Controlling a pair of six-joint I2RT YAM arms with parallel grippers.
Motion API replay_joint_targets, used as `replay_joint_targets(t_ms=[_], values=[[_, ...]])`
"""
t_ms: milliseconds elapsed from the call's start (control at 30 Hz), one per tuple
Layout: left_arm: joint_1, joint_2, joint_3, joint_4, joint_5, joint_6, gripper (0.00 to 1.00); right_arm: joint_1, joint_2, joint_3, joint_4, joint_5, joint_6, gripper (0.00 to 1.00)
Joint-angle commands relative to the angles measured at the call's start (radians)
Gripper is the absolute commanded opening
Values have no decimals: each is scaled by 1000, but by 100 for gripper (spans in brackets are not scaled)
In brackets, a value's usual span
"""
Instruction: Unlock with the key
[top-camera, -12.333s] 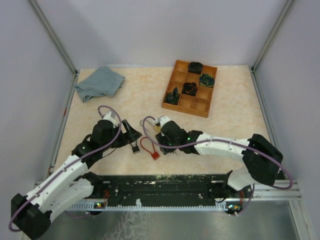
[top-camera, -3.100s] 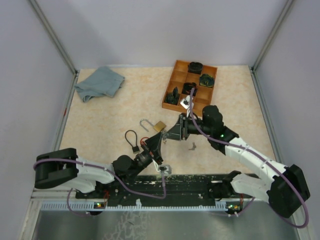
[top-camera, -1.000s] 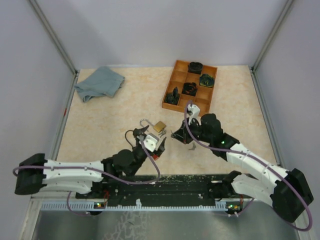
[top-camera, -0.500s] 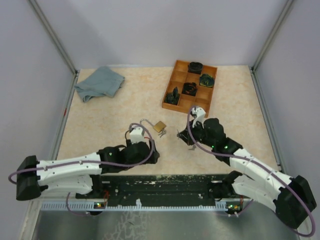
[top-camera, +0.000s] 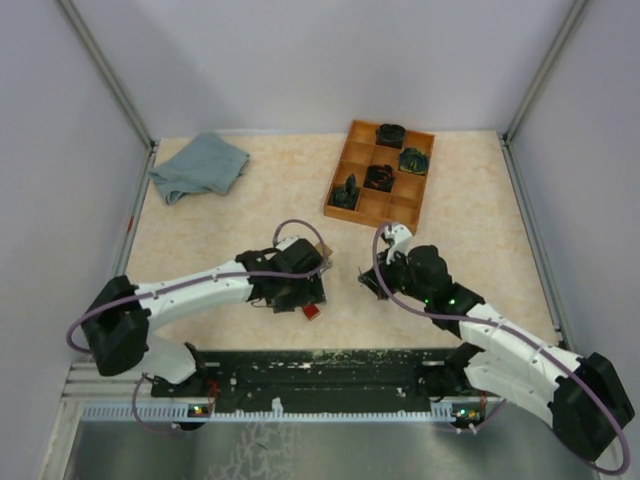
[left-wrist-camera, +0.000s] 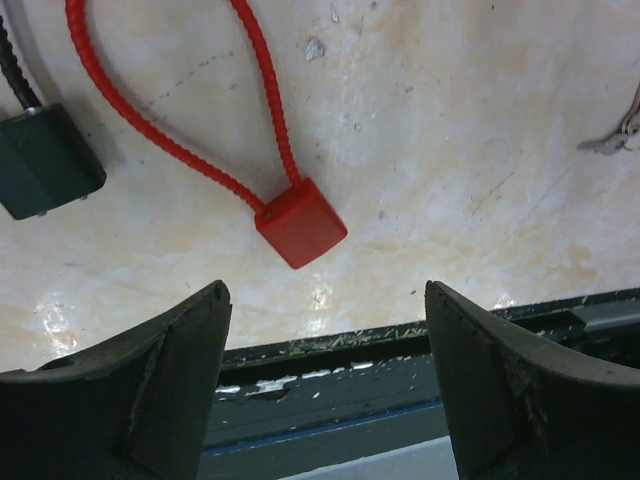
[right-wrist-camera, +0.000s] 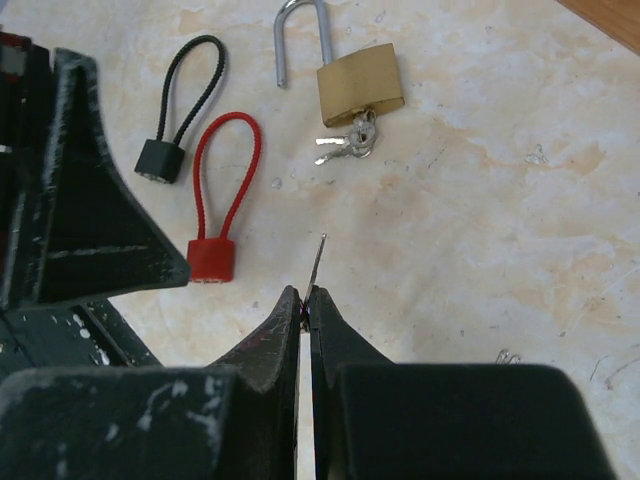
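The right wrist view shows my right gripper (right-wrist-camera: 305, 292) shut on a thin silver key (right-wrist-camera: 318, 258), whose blade sticks out toward the brass padlock (right-wrist-camera: 360, 84). The padlock lies flat with one leg of its shackle free of the body. A small bunch of keys (right-wrist-camera: 345, 143) hangs at its keyhole. From above, my left arm covers most of the padlock (top-camera: 322, 247). My left gripper (left-wrist-camera: 325, 300) is open and empty, hovering over a red cable lock (left-wrist-camera: 300, 222) and pointing at the table's near edge. My right gripper (top-camera: 367, 278) is just right of the left gripper (top-camera: 300, 290).
A black cable lock (right-wrist-camera: 165, 155) lies next to the red one (right-wrist-camera: 212, 258). A wooden compartment tray (top-camera: 395, 210) with dark parts stands at the back right. A grey cloth (top-camera: 200, 165) lies at the back left. The black base rail (left-wrist-camera: 400, 380) runs along the near edge.
My left arm has swung further over the cable locks, hiding most of the padlock from above, and its jaws have narrowed slightly. The right gripper has moved up and sideways and now holds the key.
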Motion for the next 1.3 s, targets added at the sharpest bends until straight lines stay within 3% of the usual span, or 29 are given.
replay_joint_targets(t_ms=[0,233,367,767,933,1267], values=[[21,114,107,-145,11,-44,84,0,-53,-11,64,20,-34,0],[56,239,145,-113,103,-58,77,0,-102,-42,70,23,-47,0],[70,305,175,-116,129,-57,67,0,-105,-50,83,5,-47,0],[120,383,204,-183,147,-102,57,1,-98,-56,93,-17,-50,0],[121,443,240,-228,191,-94,45,0,-87,-57,100,-30,-49,0],[152,308,210,-181,184,-91,22,7,-85,-54,142,-88,-12,0]])
